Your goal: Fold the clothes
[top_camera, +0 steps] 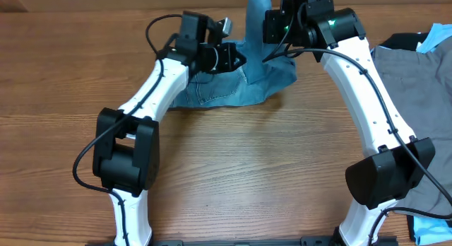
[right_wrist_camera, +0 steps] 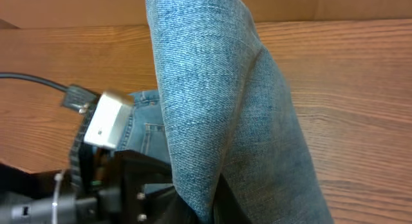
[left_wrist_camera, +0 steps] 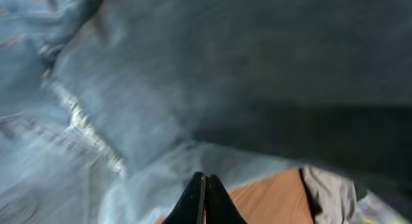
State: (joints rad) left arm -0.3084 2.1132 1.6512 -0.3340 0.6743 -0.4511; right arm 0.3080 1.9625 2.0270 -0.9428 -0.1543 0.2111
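1. Looking down from overhead, you've got the jeans [top_camera: 226, 90] bunched in a heap at the middle of the tabletop's [top_camera: 240, 175] far edge, with one leg pulled up off the pile.
2. Your right pincer [right_wrist_camera: 205, 208] is clamped tight on that raised leg. In its wrist view the denim runs straight up out of its grip, with the wood grain showing behind it.
3. Your left pincer [left_wrist_camera: 205, 198] is fully closed, tips pressed together, above the middle of the heap, beside the raised leg. Honestly can't tell if any cloth is actually pinched in there, since its wrist view is mostly blurry denim.
4. Grey trousers [top_camera: 413, 83] lie flat along the right edge, apart from the jeans. A black garment [top_camera: 399, 41] and a pale-blue garment [top_camera: 439, 35] sit at their far end.
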